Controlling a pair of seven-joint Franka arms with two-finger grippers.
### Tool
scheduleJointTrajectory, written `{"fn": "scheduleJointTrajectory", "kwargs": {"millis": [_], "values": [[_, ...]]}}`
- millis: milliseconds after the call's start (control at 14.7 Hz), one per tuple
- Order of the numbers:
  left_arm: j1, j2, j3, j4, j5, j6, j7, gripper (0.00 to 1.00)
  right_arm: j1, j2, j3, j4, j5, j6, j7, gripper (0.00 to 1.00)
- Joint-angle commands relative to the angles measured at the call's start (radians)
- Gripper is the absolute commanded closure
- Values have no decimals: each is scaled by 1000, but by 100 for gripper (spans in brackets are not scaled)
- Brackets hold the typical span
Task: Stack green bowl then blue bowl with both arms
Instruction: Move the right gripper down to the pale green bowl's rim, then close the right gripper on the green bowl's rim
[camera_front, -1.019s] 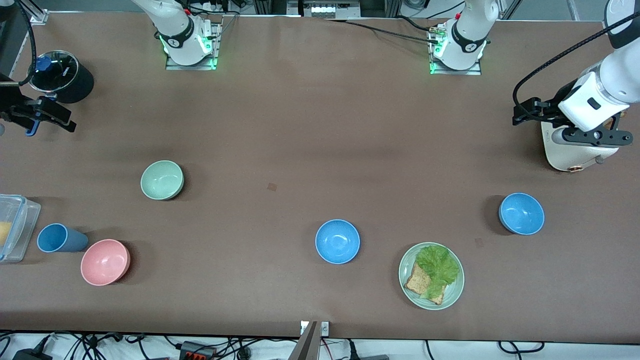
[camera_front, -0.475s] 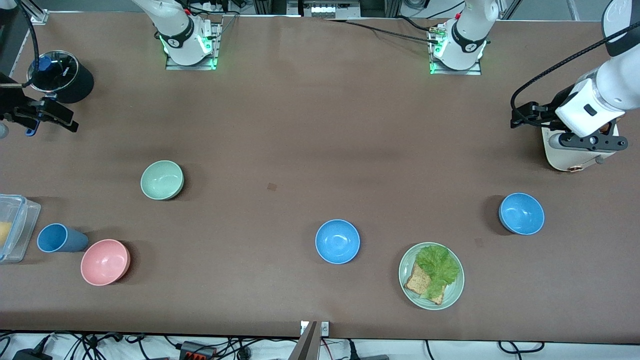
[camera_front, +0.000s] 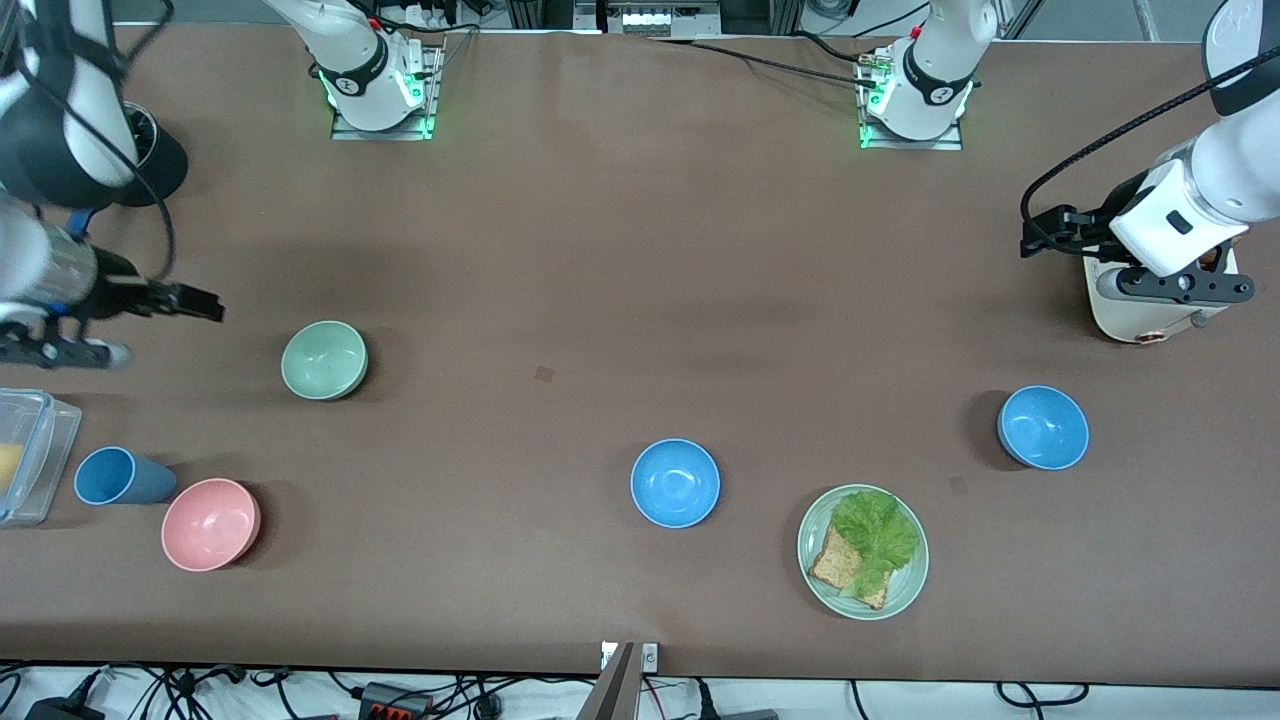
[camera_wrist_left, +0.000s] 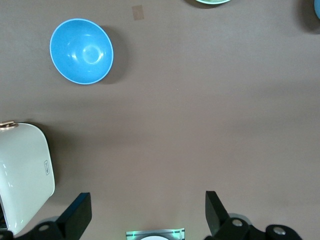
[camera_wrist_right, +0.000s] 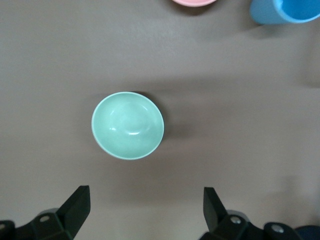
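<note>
Right gripper (camera_front: 190, 302) up over bare table, fingers spread, empty; pale matte green bowl (camera_front: 324, 360) at its 4 o'clock. Left gripper (camera_front: 1045, 230) spread, empty, waiting; blue bowl (camera_front: 1043, 428) at its 6 o'clock.

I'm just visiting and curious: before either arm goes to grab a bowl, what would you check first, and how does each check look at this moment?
1. Right pincer open and holding nothing: ok, fingers spread wide.
2. Left pincer open and holding nothing: ok.
3. Green bowl upright, standing apart from other things: ok.
4. Right pincer lined up with the green bowl: not ok yet; the front view shows the right pincer off toward the right arm's end of the table.
5. Which bowl is the dull, speckled blue bowl, not the brighter blue bowl: cannot tell for sure; the one near the white appliance looks duller.
</note>
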Motion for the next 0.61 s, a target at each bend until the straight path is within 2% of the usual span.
{"fn": "scheduleJointTrajectory", "kwargs": {"millis": [0, 272, 543], "values": [[1, 17, 0, 28, -13, -16, -12, 0, 5, 105, 3, 2, -15, 53, 13, 0], [3, 23, 0, 26, -13, -32, -10, 0, -7, 234, 0, -7, -15, 168, 13, 0], [3, 27, 0, 28, -11, -32, -6, 0, -13, 300, 1, -12, -3, 181, 16, 0]]}}
